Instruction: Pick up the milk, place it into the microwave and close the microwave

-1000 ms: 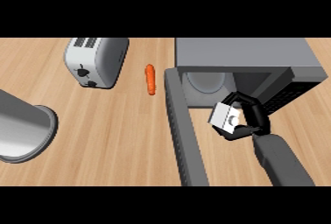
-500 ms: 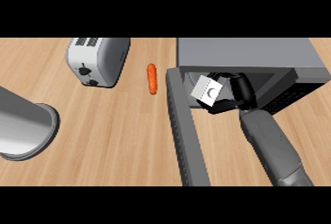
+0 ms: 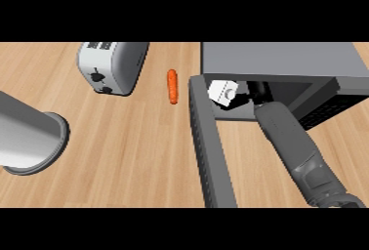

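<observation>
Going left to right: toaster (image 3: pixel 112 66) and carrot (image 3: pixel 172 86) haven't budged, but the milk (image 3: pixel 224 92) has moved inside the microwave (image 3: pixel 284 61) mouth, right hand (image 3: pixel 254 92) fingers still wrapped around it. Release comes next, probably, then shutting the open door (image 3: pixel 210 146).

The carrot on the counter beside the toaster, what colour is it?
Orange; the carrot shows plainly in the head view.

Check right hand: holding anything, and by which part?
Yes: the black right hand holds the small white milk carton by its right side, inside the open grey microwave. Left hand is out of view.
</observation>
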